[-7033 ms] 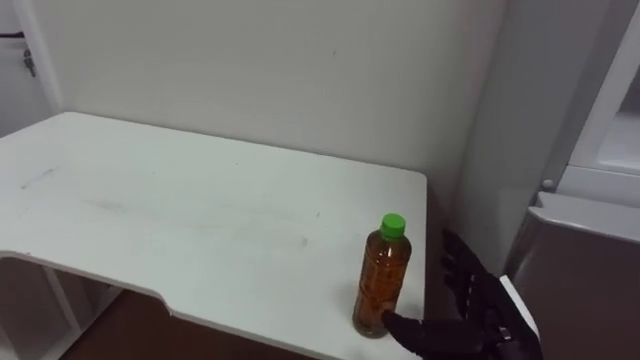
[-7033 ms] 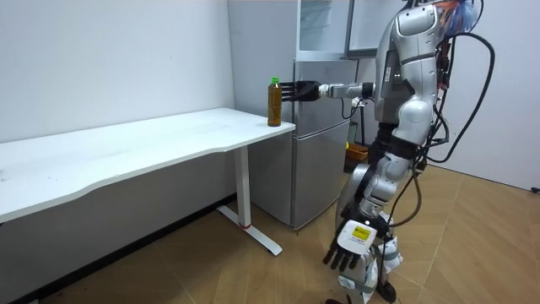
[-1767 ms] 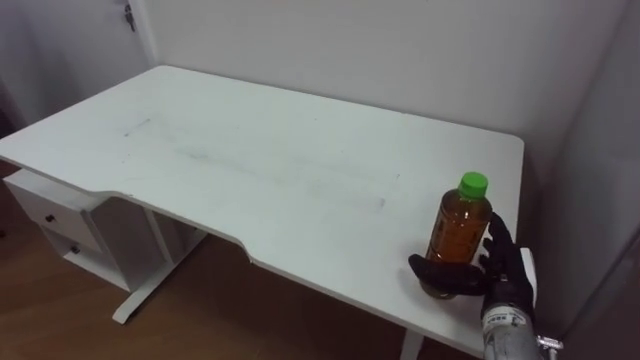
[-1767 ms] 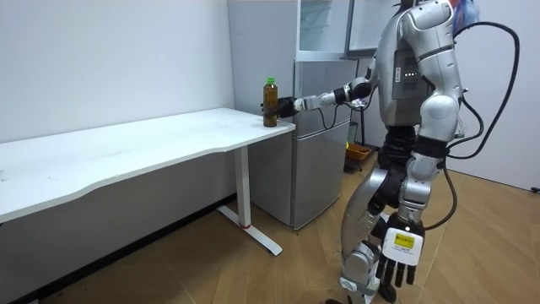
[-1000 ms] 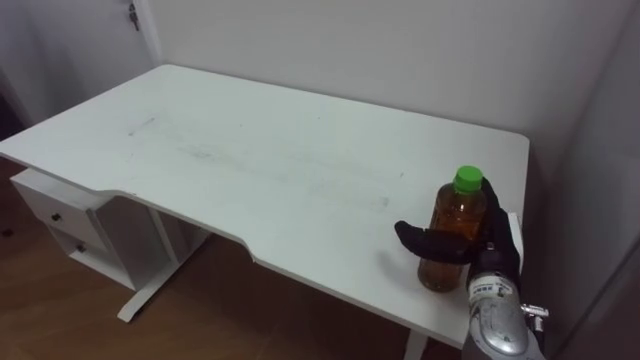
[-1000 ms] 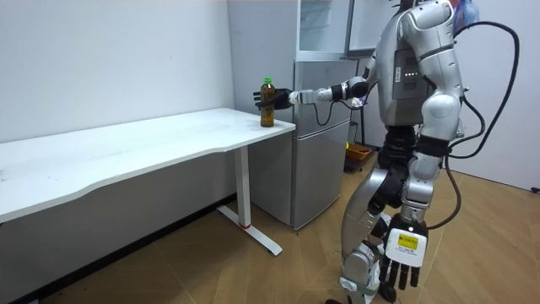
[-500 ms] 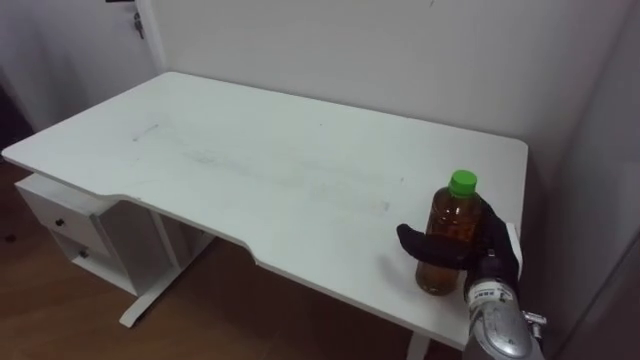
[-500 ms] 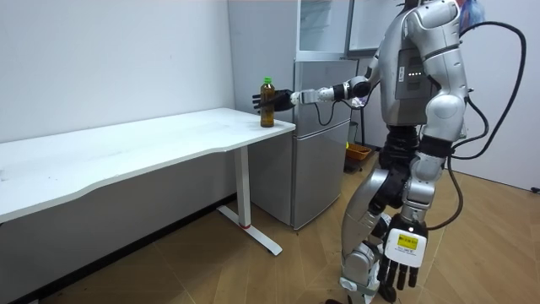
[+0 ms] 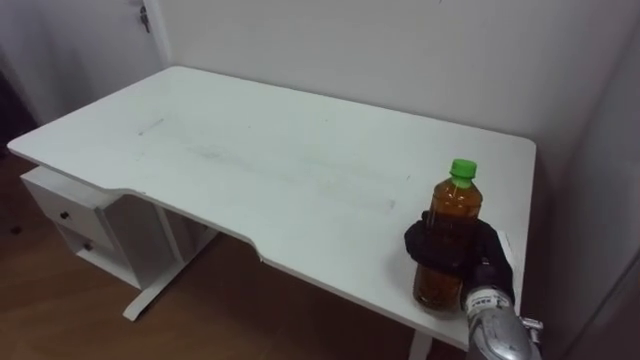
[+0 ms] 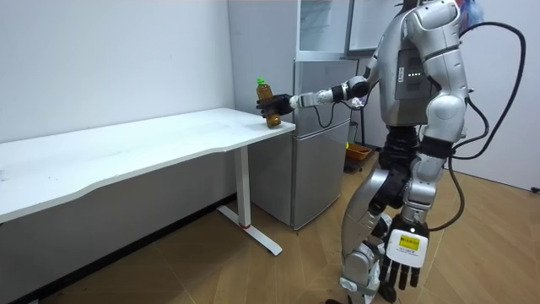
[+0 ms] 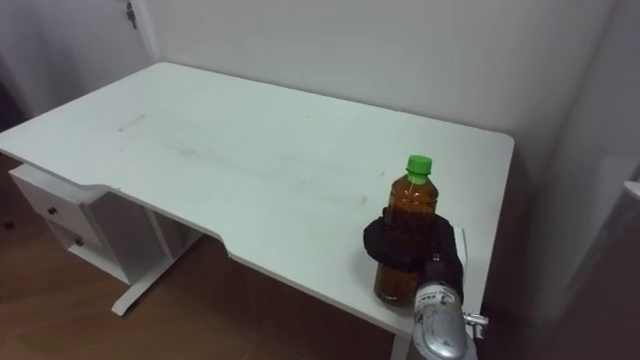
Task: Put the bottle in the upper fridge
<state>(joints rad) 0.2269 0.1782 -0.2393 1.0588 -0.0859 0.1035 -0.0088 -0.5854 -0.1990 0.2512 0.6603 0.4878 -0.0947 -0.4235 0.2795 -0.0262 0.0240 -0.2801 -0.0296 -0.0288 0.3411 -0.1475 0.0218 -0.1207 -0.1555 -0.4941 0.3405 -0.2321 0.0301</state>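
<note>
Change: right hand (image 9: 458, 252) has closed since half a second ago; its thumb then stood off from the bottle (image 9: 453, 208), and the fingers now wrap the middle. In the room view the bottle, upright before, leans.
Right hand: wrapped round the bottle's waist, thumb and fingers meeting across the front; arm stretched out over the table's near right corner.
Left hand (image 10: 403, 257): hanging low beside the leg in the room view, fingers relaxed, holding nothing.
Bottle position: in the right hand at the right end of the table (image 9: 250, 160), close to the edge nearest the fridge (image 10: 319, 152). Green cap (image 9: 462, 169) on and uppermost. Whether the base has cleared the tabletop cannot be told.
Robot position: standing off the table's end, in front of the fridge, body turned toward the table.
Done: bottle reached and gripped.
Outstanding, by judgement: lift clear, turn to the fridge, place the bottle in the upper compartment, release. Shelves show in the upper part, so it appears to stand open; this is not certain.
Progress: early; roughly the first third.
Count: one bottle, one cap, one table, one fridge, one drawer unit (image 9: 70, 225) under the table's left end.
</note>
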